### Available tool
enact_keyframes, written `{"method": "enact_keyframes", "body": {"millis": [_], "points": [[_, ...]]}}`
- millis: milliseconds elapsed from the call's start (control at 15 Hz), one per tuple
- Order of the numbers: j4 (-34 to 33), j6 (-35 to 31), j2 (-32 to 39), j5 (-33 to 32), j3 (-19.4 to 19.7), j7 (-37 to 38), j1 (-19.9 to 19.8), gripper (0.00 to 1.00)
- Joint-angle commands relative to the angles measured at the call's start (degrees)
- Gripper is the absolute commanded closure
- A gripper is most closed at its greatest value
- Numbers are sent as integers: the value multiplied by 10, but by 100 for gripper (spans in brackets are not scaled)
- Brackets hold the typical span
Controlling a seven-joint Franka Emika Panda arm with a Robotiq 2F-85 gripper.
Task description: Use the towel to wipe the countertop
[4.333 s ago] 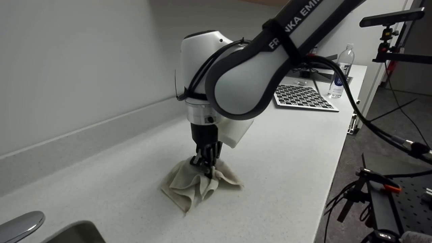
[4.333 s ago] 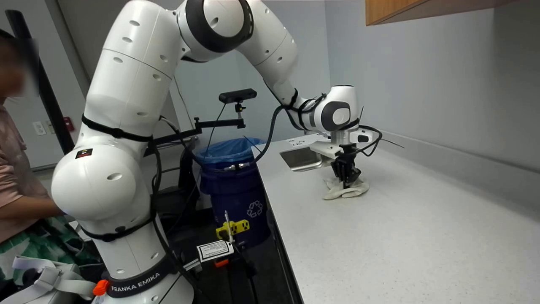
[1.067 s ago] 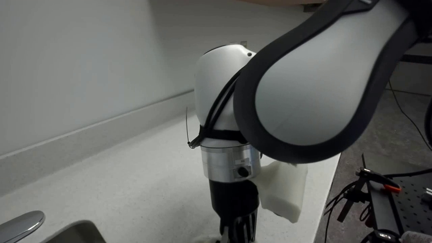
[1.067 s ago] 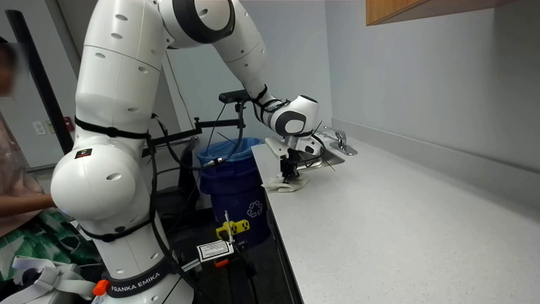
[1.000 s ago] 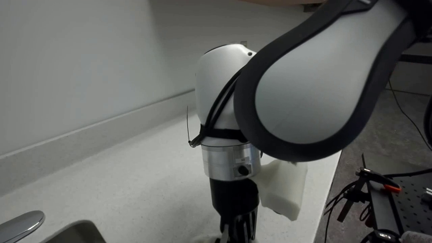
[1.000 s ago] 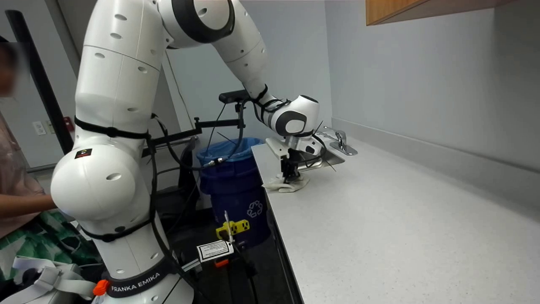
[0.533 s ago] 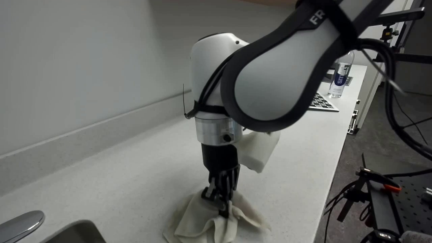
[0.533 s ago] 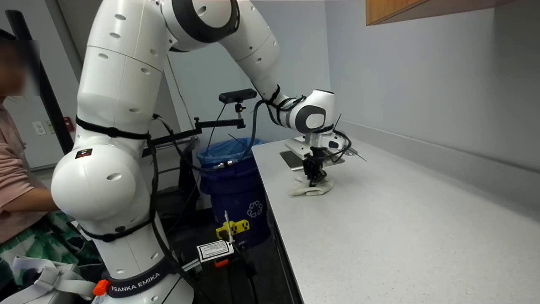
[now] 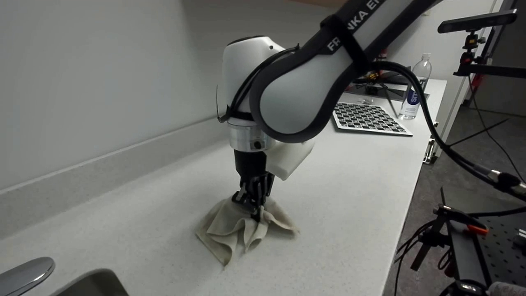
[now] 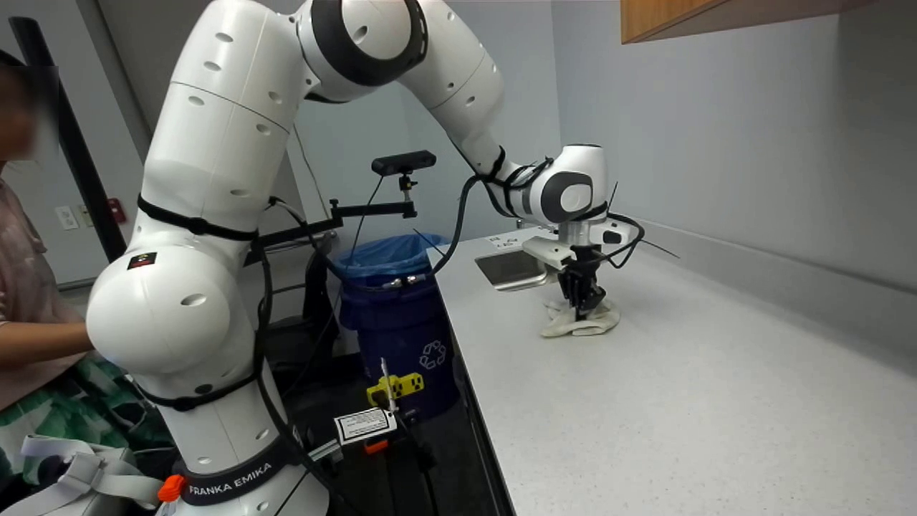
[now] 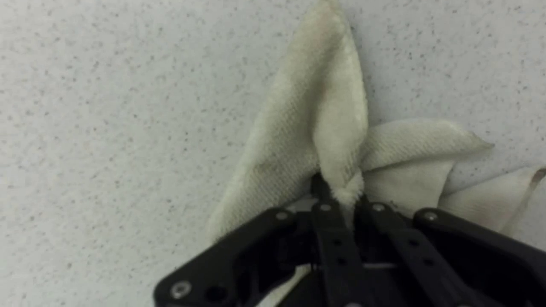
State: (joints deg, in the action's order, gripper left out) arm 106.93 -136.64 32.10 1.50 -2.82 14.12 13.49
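The beige towel (image 9: 224, 224) lies bunched on the white speckled countertop (image 9: 349, 197), its corners spread out around my gripper. It also shows in an exterior view (image 10: 607, 317) and in the wrist view (image 11: 286, 149). My black gripper (image 9: 255, 211) points down into the middle of the towel; it shows as well in an exterior view (image 10: 581, 314). In the wrist view the gripper (image 11: 342, 194) has its fingers closed around a pinched fold of the towel. The towel's edges rest on the countertop. The lowest part of the fingertips is hidden by the folds.
A sink (image 10: 512, 271) and a faucet (image 9: 28, 273) are at one end. A checkered board (image 9: 367, 118) and a bottle (image 9: 415, 92) stand at the other end. A backsplash (image 9: 123, 160) runs along the wall. A wooden cabinet (image 10: 702, 18) hangs above. A blue bin (image 10: 394, 315) stands beside the counter.
Over the last second my gripper has dragged the towel along the countertop, away from the front edge and the sink. It is now close to where it was about four seconds ago.
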Motion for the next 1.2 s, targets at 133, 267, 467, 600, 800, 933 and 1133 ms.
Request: {"method": "enact_keyframes", "body": {"millis": [133, 267, 467, 600, 800, 933, 1133], "points": [[21, -7, -23, 25, -10, -4, -23, 98], [27, -10, -28, 36, -15, -6, -28, 98], [33, -20, -35, 52, -23, -10, -30, 98], [34, -24, -38, 58, -29, -13, -27, 98], [33, -26, -45, 48, -35, -17, -18, 98], [34, -26, -50, 49, -42, -20, -17, 65], [41, -26, -60, 48, -49, -29, -17, 50]]}}
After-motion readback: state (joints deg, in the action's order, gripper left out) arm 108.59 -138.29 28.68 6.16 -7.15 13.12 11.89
